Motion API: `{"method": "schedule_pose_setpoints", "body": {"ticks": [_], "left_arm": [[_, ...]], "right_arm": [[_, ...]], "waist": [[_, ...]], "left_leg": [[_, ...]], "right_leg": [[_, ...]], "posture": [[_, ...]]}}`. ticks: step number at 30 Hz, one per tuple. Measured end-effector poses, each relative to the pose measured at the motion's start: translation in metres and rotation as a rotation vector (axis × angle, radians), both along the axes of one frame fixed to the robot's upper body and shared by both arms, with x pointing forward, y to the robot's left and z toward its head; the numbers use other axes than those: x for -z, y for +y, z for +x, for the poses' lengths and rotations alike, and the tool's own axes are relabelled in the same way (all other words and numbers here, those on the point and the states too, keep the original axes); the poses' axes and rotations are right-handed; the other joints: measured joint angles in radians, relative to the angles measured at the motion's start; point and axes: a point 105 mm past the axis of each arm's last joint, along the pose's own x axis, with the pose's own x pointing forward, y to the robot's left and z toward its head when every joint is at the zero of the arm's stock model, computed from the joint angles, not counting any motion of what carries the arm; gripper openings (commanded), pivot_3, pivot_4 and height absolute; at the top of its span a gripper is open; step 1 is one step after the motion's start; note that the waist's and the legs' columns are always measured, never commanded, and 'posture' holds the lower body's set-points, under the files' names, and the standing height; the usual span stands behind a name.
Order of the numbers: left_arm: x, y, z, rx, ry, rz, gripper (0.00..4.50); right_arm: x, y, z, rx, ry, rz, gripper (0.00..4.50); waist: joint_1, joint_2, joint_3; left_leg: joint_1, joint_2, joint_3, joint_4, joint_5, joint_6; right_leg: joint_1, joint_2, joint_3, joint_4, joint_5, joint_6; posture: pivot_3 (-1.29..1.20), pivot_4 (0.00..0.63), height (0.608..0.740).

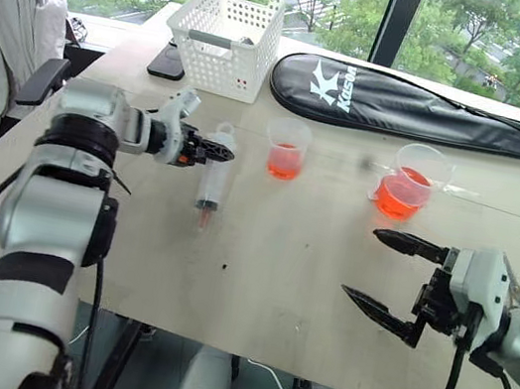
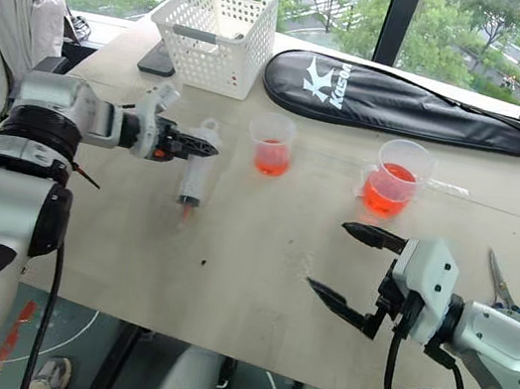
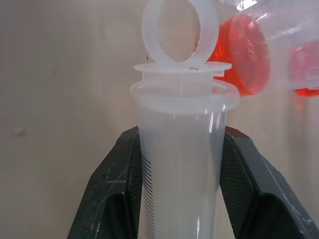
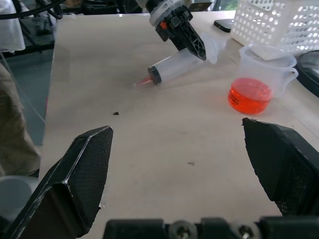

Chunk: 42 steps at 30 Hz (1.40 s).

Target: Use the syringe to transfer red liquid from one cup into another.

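My left gripper (image 1: 209, 149) has its two black fingers closed on the large clear plastic syringe with the white plunger and reddish tip (image 1: 212, 178); my right gripper (image 1: 389, 277) hangs wide open and empty over the pale wooden table (image 1: 267, 266).

The syringe slants with its tip down at the table, left of the narrower clear plastic cup (image 1: 286, 148); the wider, doubled-looking clear cup (image 1: 408, 183) stands well apart to the right, both holding orange-red liquid (image 1: 285, 162). I judge the barrel light, stiff and slick, so the hold belongs high on it, just under the flange. My left wrist view shows my fingers (image 3: 119, 169) pinching the barrel below the flange and plunger ring; my right wrist view shows the tip meeting the table.
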Motion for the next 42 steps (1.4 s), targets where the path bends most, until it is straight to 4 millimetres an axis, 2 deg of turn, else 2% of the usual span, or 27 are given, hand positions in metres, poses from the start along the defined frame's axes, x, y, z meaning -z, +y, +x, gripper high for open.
{"method": "schedule_pose_setpoints", "body": {"ticks": [1,2,5,9,12,15,18,20,22,24,27,29,31,35,39,40,42], "left_arm": [[0.005,-0.001,0.000,0.002,0.010,0.016,2.92],[0.010,0.002,0.000,-0.006,0.025,0.034,3.45],[0.006,0.001,0.000,-0.003,0.022,0.028,4.42],[0.000,0.011,-0.006,-0.034,0.051,0.026,4.42],[-0.014,0.022,-0.013,-0.059,0.025,-0.030,4.42],[-0.025,0.036,-0.027,-0.059,-0.066,-0.049,4.42],[-0.032,0.042,-0.038,-0.066,-0.255,-0.068,4.42],[-0.039,0.036,-0.053,-0.043,-0.420,-0.079,4.42],[-0.050,0.020,-0.066,0.005,-0.532,-0.110,4.42],[-0.070,-0.007,-0.080,0.052,-0.707,-0.147,4.42],[-0.079,-0.018,-0.093,0.049,-0.802,-0.133,4.42],[-0.074,-0.027,-0.109,0.077,-0.837,-0.103,4.42],[-0.056,-0.028,-0.122,0.081,-0.813,-0.082,4.42],[-0.011,-0.012,-0.146,0.047,-0.698,-0.049,4.42],[0.026,0.002,-0.182,0.094,-0.610,0.034,4.42],[0.037,0.004,-0.197,0.128,-0.588,0.060,4.42],[0.040,0.003,-0.201,0.149,-0.600,0.073,4.42]], "right_arm": [[0.002,-0.002,-0.002,0.016,0.009,-0.007,4.50],[0.004,-0.004,-0.004,0.029,0.021,-0.016,4.50],[0.004,-0.011,-0.003,0.072,0.030,-0.024,4.50],[0.002,-0.013,-0.005,0.091,0.033,-0.012,4.50],[-0.001,-0.013,-0.003,0.093,0.025,0.024,4.50],[-0.011,-0.013,-0.002,0.086,0.004,0.089,4.50],[-0.015,-0.016,0.000,0.077,-0.007,0.122,4.50],[-0.015,-0.019,0.002,0.075,-0.003,0.136,4.50],[-0.017,-0.026,0.005,0.089,-0.012,0.149,4.50],[-0.019,-0.041,0.010,0.144,-0.032,0.168,4.50],[-0.015,-0.053,0.012,0.192,-0.020,0.163,4.50],[-0.010,-0.067,0.009,0.239,-0.001,0.150,4.50],[-0.002,-0.080,-0.001,0.270,0.032,0.123,4.50],[0.017,-0.111,-0.020,0.333,0.093,0.048,4.50],[0.029,-0.135,-0.036,0.360,0.138,-0.005,4.50],[0.035,-0.147,-0.041,0.390,0.156,-0.030,4.50],[0.042,-0.154,-0.045,0.410,0.179,-0.046,4.50]], "waist": [[-0.003,0.000,0.000],[-0.005,0.000,0.000],[-0.007,-0.001,0.000],[-0.016,-0.001,0.000],[-0.025,-0.002,0.000],[-0.029,-0.001,0.000],[-0.023,-0.001,0.000],[-0.016,-0.001,0.000],[-0.003,-0.002,0.001],[0.009,-0.003,0.000],[0.007,-0.003,0.000],[0.000,-0.002,0.000],[-0.004,0.001,-0.002],[-0.007,0.001,-0.002],[-0.008,0.001,-0.003],[-0.008,0.001,-0.004],[-0.003,0.001,-0.004]], "left_leg": [[0.000,0.000,0.000,0.000,0.000,0.000],[0.000,0.000,0.000,0.000,0.000,0.000],[0.001,0.000,-0.002,0.000,0.000,0.000],[0.001,0.000,-0.003,0.000,0.000,0.000],[0.000,0.000,-0.003,0.000,0.000,0.000],[0.001,0.000,-0.002,-0.001,0.000,0.000],[0.000,0.000,-0.003,0.000,0.000,0.000],[0.000,0.000,-0.003,0.001,0.000,0.000],[0.001,-0.001,-0.004,0.002,0.000,0.000],[0.005,-0.002,-0.006,0.003,0.000,0.000],[0.016,-0.003,-0.003,0.001,0.000,0.000],[0.019,-0.003,-0.002,-0.001,0.000,0.000],[0.020,-0.003,-0.001,-0.003,0.000,0.000],[0.021,-0.002,-0.003,-0.004,0.000,0.000],[0.022,-0.002,-0.003,-0.003,-0.002,-0.002],[0.022,-0.002,-0.003,-0.004,-0.004,-0.004],[0.022,-0.001,-0.003,-0.004,-0.005,-0.004]], "right_leg": [[0.000,0.000,0.000,0.000,0.000,0.000],[0.000,0.000,0.000,0.000,0.000,0.000],[0.000,0.001,0.000,0.001,0.000,0.000],[0.000,0.001,0.000,0.001,0.000,0.000],[0.000,0.001,0.000,0.000,0.000,0.000],[0.000,0.000,0.001,0.001,0.000,0.000],[0.000,0.000,0.000,0.001,0.000,0.000],[0.002,-0.002,-0.001,0.001,0.000,0.000],[0.004,-0.002,-0.001,0.000,0.000,0.000],[0.010,-0.002,-0.002,-0.001,0.000,-0.001],[0.018,-0.002,0.002,-0.002,-0.002,-0.004],[0.019,-0.002,0.004,-0.002,-0.002,-0.004],[0.019,-0.001,0.005,-0.002,-0.003,-0.004],[0.019,0.000,0.005,-0.002,-0.004,-0.006],[0.017,-0.003,0.006,-0.004,-0.006,-0.004],[0.017,-0.007,0.007,-0.004,-0.006,-0.003],[0.017,-0.014,0.006,-0.005,-0.006,-0.002]], "posture": [[0.00,0.150,0.724],[0.00,0.150,0.724],[0.00,0.150,0.724],[0.00,0.150,0.724],[0.00,0.150,0.724],[0.00,0.150,0.724],[0.00,0.150,0.724],[0.00,0.150,0.724],[0.00,0.150,0.724],[0.00,0.150,0.724],[0.00,0.150,0.724],[0.00,0.150,0.724],[0.00,0.150,0.724],[0.00,0.150,0.724],[0.00,0.150,0.724],[0.00,0.150,0.724],[0.00,0.150,0.724]]}}
